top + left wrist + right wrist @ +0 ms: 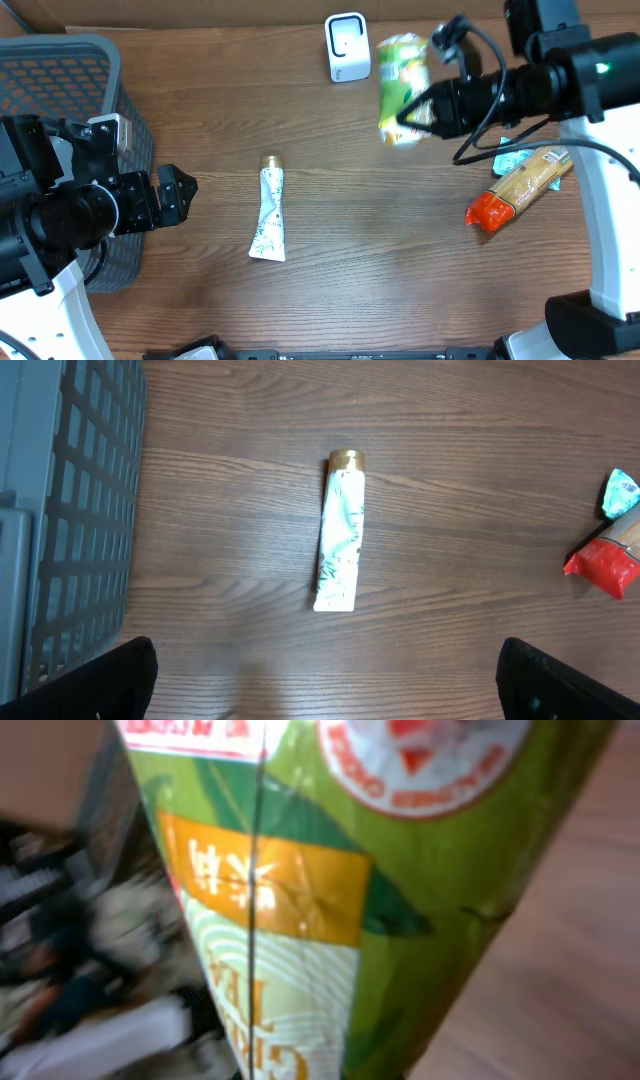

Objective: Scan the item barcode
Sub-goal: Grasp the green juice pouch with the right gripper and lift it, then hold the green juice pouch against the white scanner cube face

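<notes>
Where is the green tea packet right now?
In the overhead view the green tea packet is held in the right gripper, at the back right of the table, just right of the white scanner.

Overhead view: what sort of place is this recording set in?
Probably a mock checkout on a wooden table: a small white scanner stands at the back edge, packaged goods lie about (a tube, a red-ended packet, a green tea pouch held up), and a grey mesh basket at left.
</notes>
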